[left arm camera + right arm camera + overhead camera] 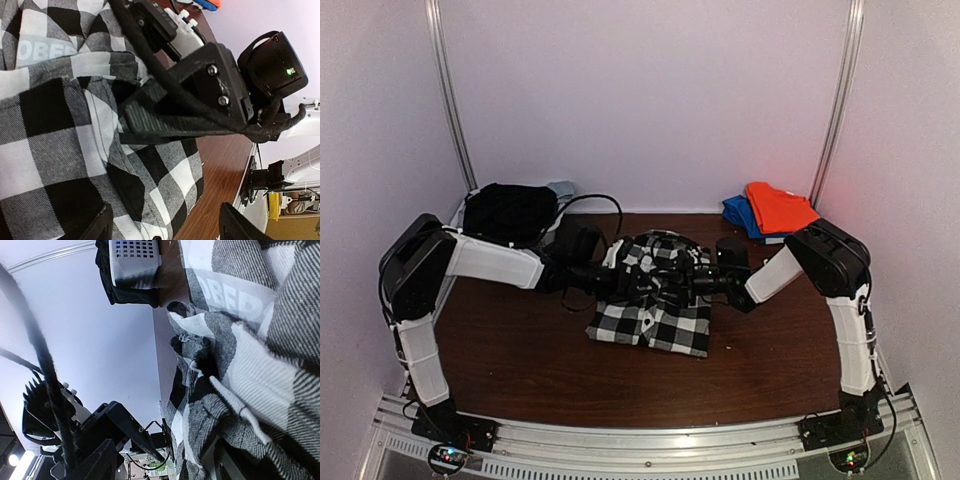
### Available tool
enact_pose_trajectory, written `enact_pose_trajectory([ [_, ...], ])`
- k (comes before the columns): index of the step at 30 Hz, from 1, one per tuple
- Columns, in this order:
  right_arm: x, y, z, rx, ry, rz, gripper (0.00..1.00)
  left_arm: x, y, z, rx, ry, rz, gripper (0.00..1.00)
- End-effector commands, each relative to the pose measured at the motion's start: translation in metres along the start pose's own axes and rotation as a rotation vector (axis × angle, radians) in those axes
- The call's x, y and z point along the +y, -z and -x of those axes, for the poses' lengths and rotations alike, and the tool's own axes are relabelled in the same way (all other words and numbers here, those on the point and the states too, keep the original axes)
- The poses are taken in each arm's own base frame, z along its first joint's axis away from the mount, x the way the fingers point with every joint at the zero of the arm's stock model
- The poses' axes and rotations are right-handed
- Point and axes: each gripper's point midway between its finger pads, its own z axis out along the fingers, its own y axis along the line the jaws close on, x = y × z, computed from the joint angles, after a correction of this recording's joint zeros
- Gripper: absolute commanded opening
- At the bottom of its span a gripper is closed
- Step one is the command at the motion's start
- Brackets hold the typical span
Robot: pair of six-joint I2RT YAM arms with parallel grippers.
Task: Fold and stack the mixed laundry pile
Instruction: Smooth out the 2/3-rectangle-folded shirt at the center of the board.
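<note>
The black-and-white checked shirt [655, 300] lies partly folded in the middle of the table, bunched up at its far end. My left gripper [620, 276] reaches in from the left and my right gripper [697, 284] from the right, both low over the bunched end and close together. In the left wrist view the left gripper [165, 227] is open wide, with checked cloth [75, 150] lying by its left finger. In the right wrist view the right gripper [165, 465] is open, and checked cloth [240, 390] drapes over its right finger. The orange-red garment [778, 208] lies folded at the back right. The black garment [510, 212] is at the back left.
The black garment sits on a white slatted basket [134, 260] in the back left corner. A blue cloth [738, 214] lies under the orange-red one. A black cable [595, 200] runs behind the left arm. White walls enclose the table on three sides.
</note>
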Motion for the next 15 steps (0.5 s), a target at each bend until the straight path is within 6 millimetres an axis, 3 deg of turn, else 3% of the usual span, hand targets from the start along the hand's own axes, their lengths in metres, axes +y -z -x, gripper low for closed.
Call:
enact_pose_trajectory([
  [1,0.020,-0.003,0.009,0.002,0.041,0.068,0.67,-0.001,-0.003,-0.003,0.019,-0.025,-0.050,0.71],
  [5,0.054,0.009,0.001,0.018,0.136,0.003,0.68,-0.005,0.004,-0.002,0.019,-0.019,-0.101,0.59],
  [10,0.049,0.034,-0.016,0.059,0.271,-0.273,0.68,-0.007,0.011,-0.008,0.045,-0.042,-0.114,0.46],
  [15,0.043,0.047,-0.062,0.154,0.261,-0.314,0.67,-0.009,0.020,-0.023,0.082,-0.047,-0.113,0.39],
])
